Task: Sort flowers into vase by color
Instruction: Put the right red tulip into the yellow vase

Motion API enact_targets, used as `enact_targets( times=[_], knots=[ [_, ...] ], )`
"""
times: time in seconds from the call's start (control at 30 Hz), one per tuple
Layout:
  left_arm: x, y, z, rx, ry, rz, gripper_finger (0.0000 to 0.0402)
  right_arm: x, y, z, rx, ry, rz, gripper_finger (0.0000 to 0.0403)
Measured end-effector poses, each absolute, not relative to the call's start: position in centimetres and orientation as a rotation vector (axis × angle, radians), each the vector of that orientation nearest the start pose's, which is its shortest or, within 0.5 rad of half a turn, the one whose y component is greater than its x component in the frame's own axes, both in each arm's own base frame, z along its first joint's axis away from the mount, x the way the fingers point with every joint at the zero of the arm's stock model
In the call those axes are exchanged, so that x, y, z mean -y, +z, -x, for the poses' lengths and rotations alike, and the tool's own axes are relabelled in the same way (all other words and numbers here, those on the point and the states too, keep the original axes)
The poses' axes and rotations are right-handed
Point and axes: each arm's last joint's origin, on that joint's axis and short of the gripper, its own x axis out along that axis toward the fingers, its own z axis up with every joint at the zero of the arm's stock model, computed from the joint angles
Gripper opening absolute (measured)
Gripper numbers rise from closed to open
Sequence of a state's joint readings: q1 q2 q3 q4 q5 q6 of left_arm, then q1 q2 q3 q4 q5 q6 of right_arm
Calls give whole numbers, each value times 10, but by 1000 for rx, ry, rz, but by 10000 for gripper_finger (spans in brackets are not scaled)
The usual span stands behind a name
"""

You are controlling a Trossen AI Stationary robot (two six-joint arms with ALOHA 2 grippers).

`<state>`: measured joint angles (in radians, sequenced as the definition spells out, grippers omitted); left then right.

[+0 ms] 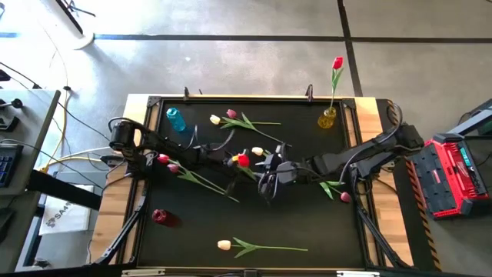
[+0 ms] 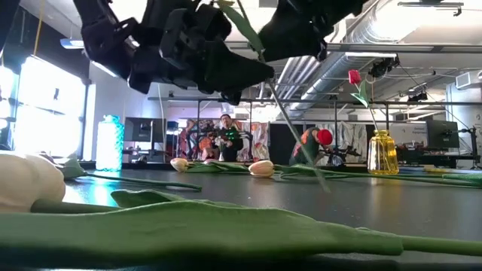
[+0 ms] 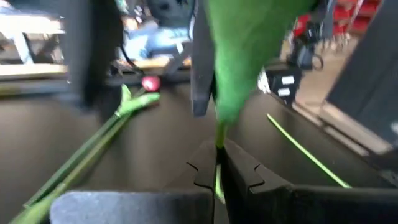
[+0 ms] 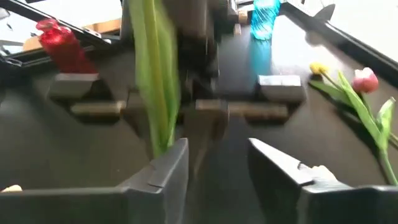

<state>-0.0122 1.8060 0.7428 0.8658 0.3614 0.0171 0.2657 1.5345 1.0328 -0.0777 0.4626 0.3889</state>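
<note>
Passing a red tulip (image 1: 243, 160) between pincers above the middle of the table (image 1: 307, 223).

The stem is clamped in the left pincer (image 3: 217, 163), whose fingers are closed tight on it, apparently so the flower is kept lifted off the table. Facing it at close range, the right pincer (image 4: 214, 163) is held part-open, with the tulip's leaf hanging just beside one finger, seemingly for a handover not yet completed. Beyond the right pincer, well apart, a yellow vase (image 1: 327, 118) already holds one red flower (image 1: 337, 63), so it is judged the likely destination. Other tulips (image 1: 261, 247) are left lying around both pincers.
</note>
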Motion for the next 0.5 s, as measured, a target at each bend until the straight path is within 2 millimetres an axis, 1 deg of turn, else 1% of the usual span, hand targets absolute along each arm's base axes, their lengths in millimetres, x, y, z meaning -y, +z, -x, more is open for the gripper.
enact_targets(
  times=[0.1, 0.2, 0.4, 0.5],
  knots=[
    [20, 158, -351, -240, -393, -16, 0, -76, 251, -328, -463, -276, -161, 173],
    [23, 158, -353, -261, -399, -27, 0, -76, 253, -329, -444, -274, -165, 165],
    [22, 157, -352, -268, -398, -25, 0, -78, 254, -330, -449, -218, -172, 114],
    [22, 157, -352, -269, -396, -25, 0, -78, 254, -330, -450, -204, -176, 74]
  ],
)
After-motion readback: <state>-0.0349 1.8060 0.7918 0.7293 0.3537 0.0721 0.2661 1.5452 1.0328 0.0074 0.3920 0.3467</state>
